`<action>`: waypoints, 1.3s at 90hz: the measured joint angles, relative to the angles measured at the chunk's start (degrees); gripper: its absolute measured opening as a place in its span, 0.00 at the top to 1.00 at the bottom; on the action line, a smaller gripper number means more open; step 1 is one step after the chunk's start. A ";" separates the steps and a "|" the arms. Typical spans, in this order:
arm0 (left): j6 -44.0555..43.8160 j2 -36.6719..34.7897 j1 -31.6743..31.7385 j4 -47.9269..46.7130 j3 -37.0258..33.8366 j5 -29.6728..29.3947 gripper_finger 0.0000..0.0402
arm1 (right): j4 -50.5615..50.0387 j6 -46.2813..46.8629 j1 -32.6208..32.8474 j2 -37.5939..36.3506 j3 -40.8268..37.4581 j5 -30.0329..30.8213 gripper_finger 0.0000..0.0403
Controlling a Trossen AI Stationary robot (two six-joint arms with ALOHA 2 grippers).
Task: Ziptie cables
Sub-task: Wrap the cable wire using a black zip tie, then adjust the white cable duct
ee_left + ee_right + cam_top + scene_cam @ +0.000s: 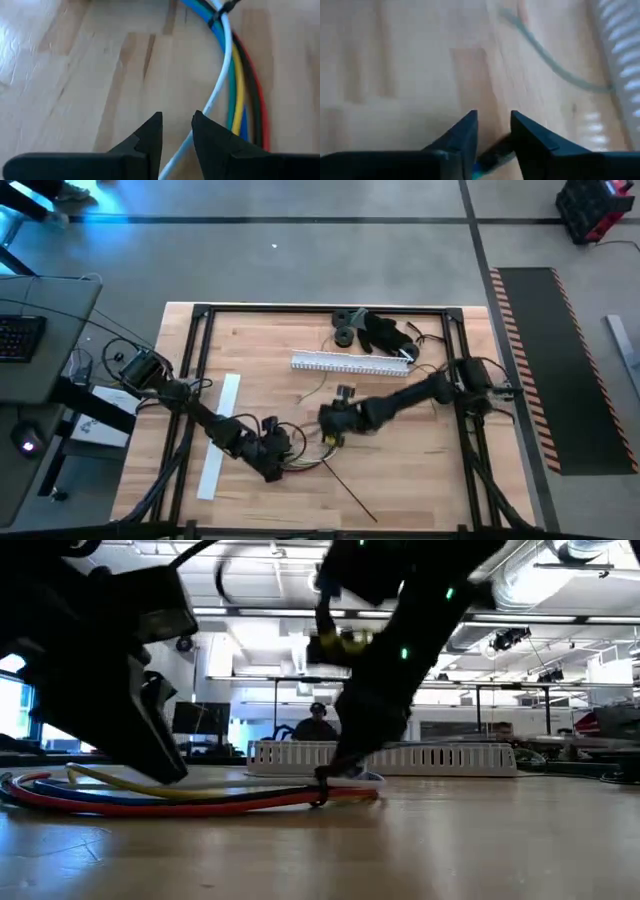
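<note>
The cables [190, 798], red, yellow and blue among them, lie in a long curve on the wooden table, with a black ziptie [322, 790] looped around them. In the high view the cables [305, 462] lie at the near middle. My left gripper [177, 122] stands low over the table beside the bundle [240, 95], its fingers a little apart. A white wire [220, 85] of the bundle runs between them, and I see no touch. My right gripper [494, 120] reaches down at the ziptie, shut on a dark strip. My right gripper pinches a dark strip [495, 152] between its two fingers; the picture is blurred, so which part of the ziptie this is cannot be told. In the low view the fingers [345, 762] come slanting down from above, just over the loop around the cables, which rest on the table.
The long white slotted duct [350, 363] lies across the far middle, with black round parts [375, 330] behind it. A flat white strip [220, 435] lies under the left arm. A thin dark stick [350, 492] lies toward the near edge. One person shows far off in the low view.
</note>
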 joint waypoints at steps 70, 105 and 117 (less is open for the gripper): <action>1.30 -2.60 6.96 -1.30 0.11 -8.62 0.81 | -41.26 32.99 22.49 -1.37 5.57 -6.72 1.00; 30.82 -6.70 32.88 8.15 0.20 7.07 0.80 | -40.29 31.91 24.55 -8.71 0.58 13.60 0.76; 39.70 -6.67 40.88 9.93 0.20 13.49 0.76 | -31.70 27.74 24.58 -12.77 -4.83 14.65 0.59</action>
